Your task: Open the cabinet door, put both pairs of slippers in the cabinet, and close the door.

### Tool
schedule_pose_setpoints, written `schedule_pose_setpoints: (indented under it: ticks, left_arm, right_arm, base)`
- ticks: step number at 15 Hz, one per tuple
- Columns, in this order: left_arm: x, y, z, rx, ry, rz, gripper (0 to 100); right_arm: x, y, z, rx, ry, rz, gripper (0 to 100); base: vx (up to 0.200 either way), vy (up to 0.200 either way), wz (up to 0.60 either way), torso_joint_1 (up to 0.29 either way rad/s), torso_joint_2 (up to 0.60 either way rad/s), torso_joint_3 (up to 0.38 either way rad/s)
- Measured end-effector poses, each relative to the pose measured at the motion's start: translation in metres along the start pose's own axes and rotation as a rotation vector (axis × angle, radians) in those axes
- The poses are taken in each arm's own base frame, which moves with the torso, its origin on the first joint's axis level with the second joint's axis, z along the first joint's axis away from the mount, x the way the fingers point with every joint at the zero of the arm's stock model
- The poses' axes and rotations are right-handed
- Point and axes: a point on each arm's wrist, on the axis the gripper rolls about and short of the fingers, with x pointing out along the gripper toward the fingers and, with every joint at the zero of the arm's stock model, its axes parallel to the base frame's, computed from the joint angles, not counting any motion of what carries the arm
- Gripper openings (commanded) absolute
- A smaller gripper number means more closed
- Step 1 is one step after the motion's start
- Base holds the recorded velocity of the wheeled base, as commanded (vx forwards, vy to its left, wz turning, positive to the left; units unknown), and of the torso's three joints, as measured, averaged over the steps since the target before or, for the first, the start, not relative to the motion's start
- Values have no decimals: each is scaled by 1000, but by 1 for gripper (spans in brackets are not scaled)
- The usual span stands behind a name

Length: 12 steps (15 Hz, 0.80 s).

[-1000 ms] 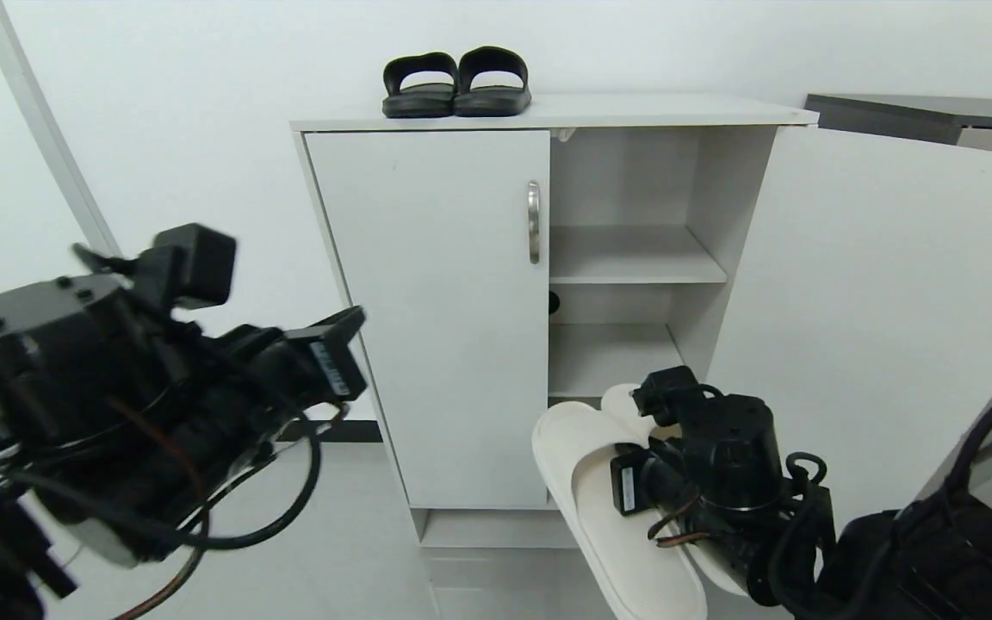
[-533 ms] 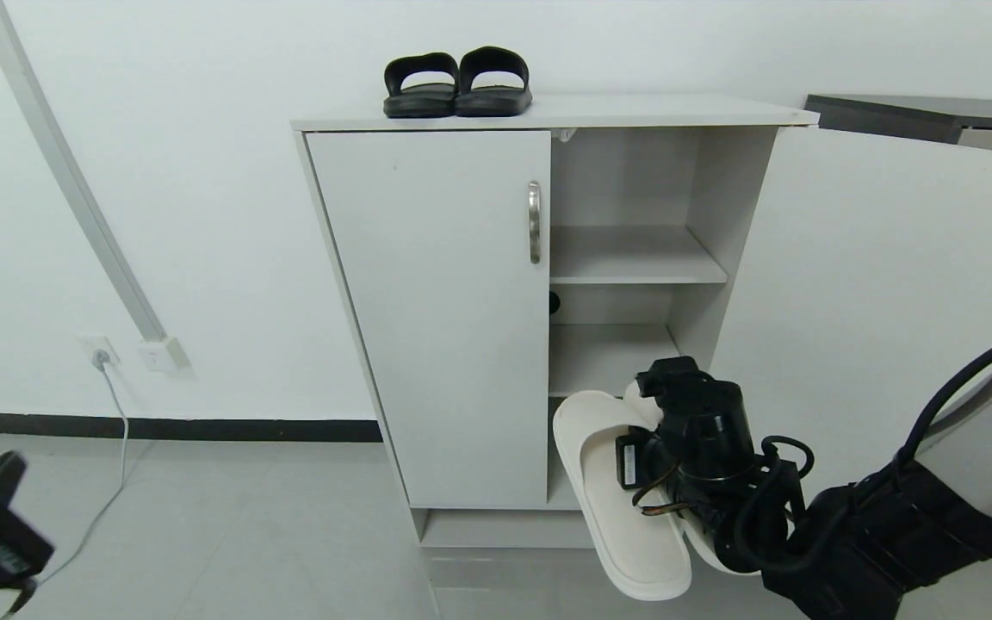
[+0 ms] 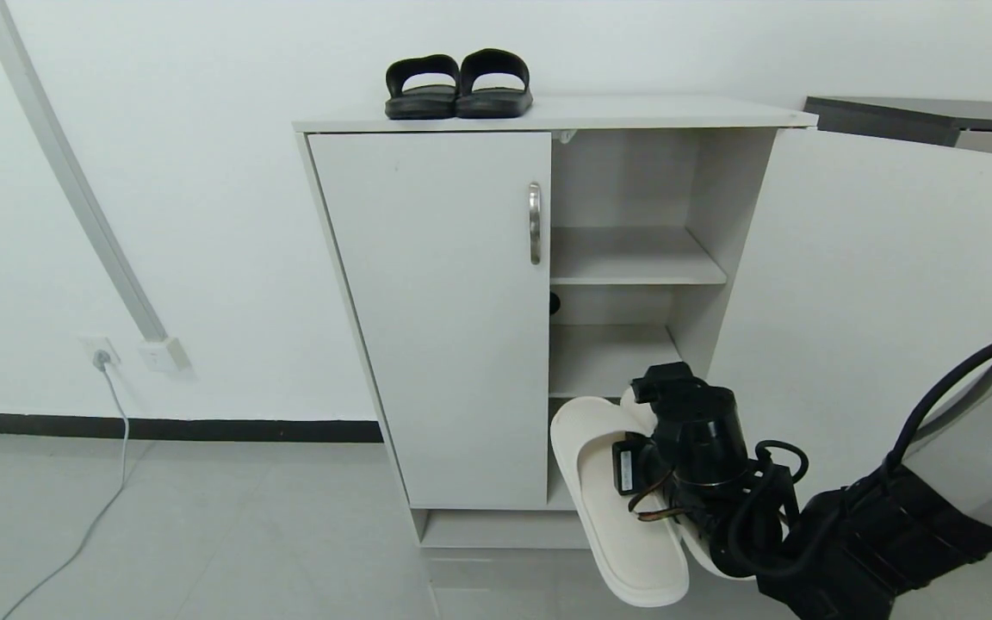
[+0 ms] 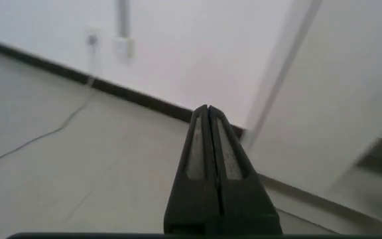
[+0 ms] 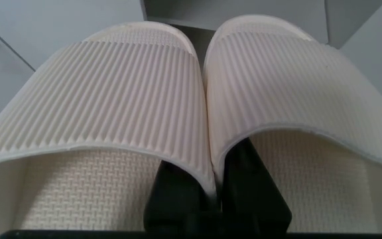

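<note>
A white cabinet (image 3: pixel 427 319) stands against the wall, its left door shut and its right door (image 3: pixel 875 293) swung wide, baring two shelves (image 3: pixel 625 258). A pair of black slippers (image 3: pixel 459 84) rests on the cabinet top. My right gripper (image 5: pixel 212 178) is shut on a pair of white slippers (image 5: pixel 111 86), pinching their adjoining strap edges. It holds the white slippers (image 3: pixel 612 491) tilted just in front of the cabinet's lowest opening. My left gripper (image 4: pixel 208 133) is shut with nothing in it, low over the floor beside the cabinet.
A wall socket with a cable (image 3: pixel 100 355) running across the floor is at the left. A grey surface (image 3: pixel 926 116) stands behind the open door. A silver handle (image 3: pixel 534 222) is on the shut door. Bare floor (image 3: pixel 203 534) lies left of the cabinet.
My left arm has dropped down and left, out of the head view. The right gripper with the white slippers has edged a little closer to the cabinet's lower opening.
</note>
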Motion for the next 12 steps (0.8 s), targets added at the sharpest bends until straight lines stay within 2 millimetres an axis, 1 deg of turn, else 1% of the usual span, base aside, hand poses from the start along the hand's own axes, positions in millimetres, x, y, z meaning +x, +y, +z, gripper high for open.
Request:
schedule_pose_setpoints:
  ticks: [1, 3, 4, 9, 10, 12]
  left_arm:
    - [-2, 0, -2, -2, -9, -44, 0]
    - [-5, -4, -8, 37, 8, -264, 0]
    - [-6, -4, -9, 57, 9, -293, 0]
    - [-7, -4, -10, 31, -3, -275, 0]
    - [-7, -4, -10, 30, -3, -275, 0]
    - [-7, -4, -10, 30, -5, -277, 0]
  right_arm:
    - [0, 0, 0, 0, -1, 0, 0]
    - [0, 0, 0, 0, -1, 1, 0]
    - [0, 0, 0, 0, -1, 1, 0]
    - [5, 3, -1, -3, -12, 3, 0]
    - [8, 5, 1, 2, -20, 4, 0]
    - [17, 12, 11, 28, -64, -20, 0]
  base:
    - [0, 0, 0, 0, 0, 0]
    - [0, 0, 0, 0, 0, 0]
    - [0, 0, 0, 0, 0, 0]
    - [0, 0, 0, 0, 0, 0]
    - [0, 0, 0, 0, 0, 0]
    - [0, 0, 0, 0, 0, 0]
